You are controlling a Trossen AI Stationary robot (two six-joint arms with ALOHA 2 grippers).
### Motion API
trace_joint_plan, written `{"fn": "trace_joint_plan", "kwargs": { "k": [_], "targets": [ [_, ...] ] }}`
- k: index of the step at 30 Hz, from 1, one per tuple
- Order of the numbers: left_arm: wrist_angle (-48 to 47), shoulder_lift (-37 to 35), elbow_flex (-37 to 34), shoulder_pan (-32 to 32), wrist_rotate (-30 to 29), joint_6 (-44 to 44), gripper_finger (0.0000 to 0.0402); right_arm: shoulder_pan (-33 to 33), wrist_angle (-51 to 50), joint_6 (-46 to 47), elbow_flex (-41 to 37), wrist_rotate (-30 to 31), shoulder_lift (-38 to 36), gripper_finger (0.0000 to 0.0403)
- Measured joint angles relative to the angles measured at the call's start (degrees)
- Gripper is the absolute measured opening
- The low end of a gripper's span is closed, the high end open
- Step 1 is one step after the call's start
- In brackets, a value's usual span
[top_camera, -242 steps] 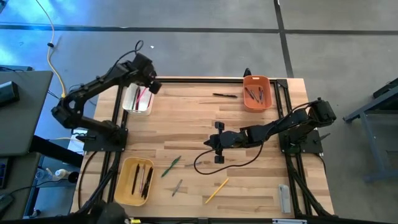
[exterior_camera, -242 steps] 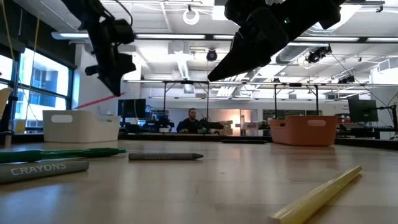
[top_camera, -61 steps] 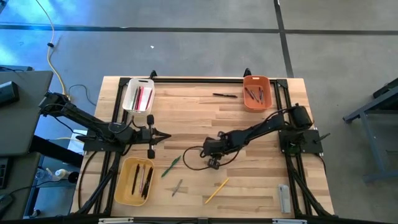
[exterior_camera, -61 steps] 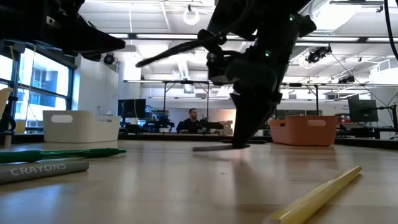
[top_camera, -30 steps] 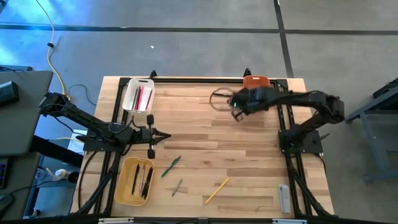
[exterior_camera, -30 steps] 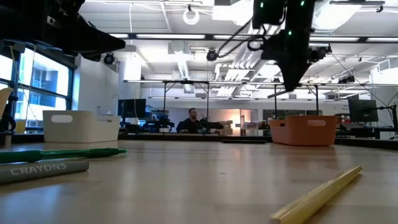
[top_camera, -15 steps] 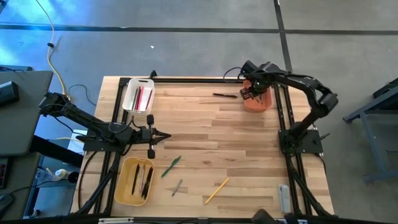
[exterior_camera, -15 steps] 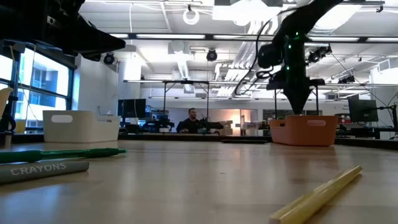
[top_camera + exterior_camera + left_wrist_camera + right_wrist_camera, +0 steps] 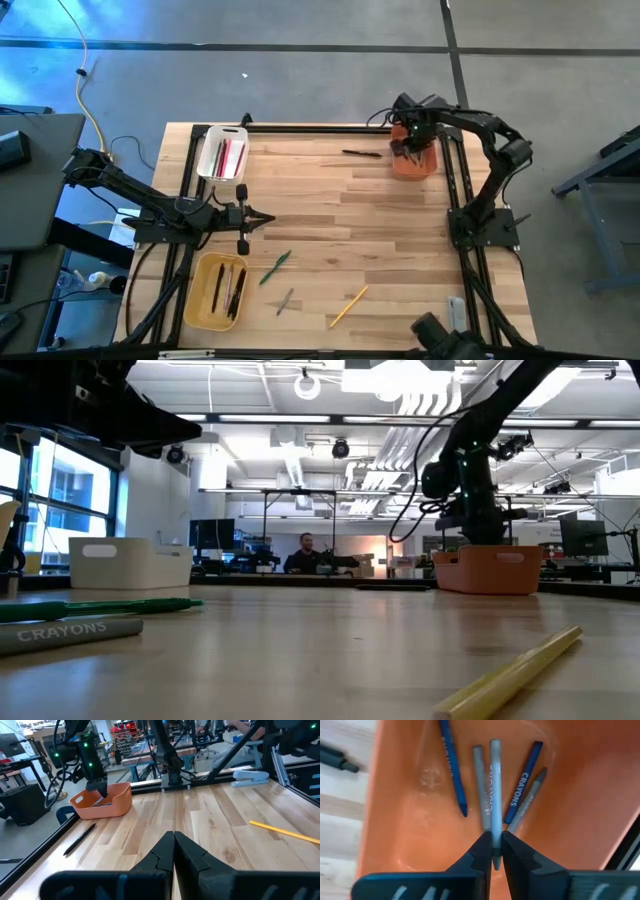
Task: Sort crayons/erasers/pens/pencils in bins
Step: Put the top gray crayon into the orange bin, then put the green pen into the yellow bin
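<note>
My right gripper (image 9: pixel 409 148) reaches down into the orange bin (image 9: pixel 428 166) at the table's far right and is shut on a grey crayon (image 9: pixel 495 790). Two blue crayons (image 9: pixel 453 767) and other grey ones (image 9: pixel 481 780) lie on the bin's floor. My left gripper (image 9: pixel 262 218) is shut and empty at the table's left side. The white bin (image 9: pixel 212 160) at the far left holds red and pink sticks. The yellow bin (image 9: pixel 203 295) at the near left holds dark sticks. A black pen (image 9: pixel 362 153), a green pen (image 9: pixel 276 265), a grey crayon (image 9: pixel 286 300) and a yellow pencil (image 9: pixel 348 306) lie on the table. My right gripper pinches the grey crayon near its pointed end (image 9: pixel 494 836) between its two fingers, from above. The crayon runs on from the fingers along their line, its other end (image 9: pixel 494 745) down in the orange bin. Whether that end touches the bin's floor I cannot tell.
A grey flat bar (image 9: pixel 457 318) lies at the near right corner. Black frame rails (image 9: pixel 300 127) run along the table's far edge and both sides. The middle of the wooden table (image 9: pixel 380 220) is bare.
My right gripper has carried the grey crayon toward the table's far right, from the middle of the table to over the orange bin, and has gone down into the bin. It is still shut on the crayon.
</note>
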Motion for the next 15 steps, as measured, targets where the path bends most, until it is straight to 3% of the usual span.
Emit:
{"fn": "trace_joint_plan", "kwargs": {
  "k": [11,15],
  "targets": [
    [0.32,0.02,0.00,0.04,0.00,0.00,0.0000,-0.30,-2.35,-1.81,0.00,2.04,0.06,0.0102],
    [0.96,0.02,0.02,0.02,0.02,-0.17,0.0000,-0.30,-6.36,-5.27,0.00,2.71,-2.69,0.0109]
  ]
}}
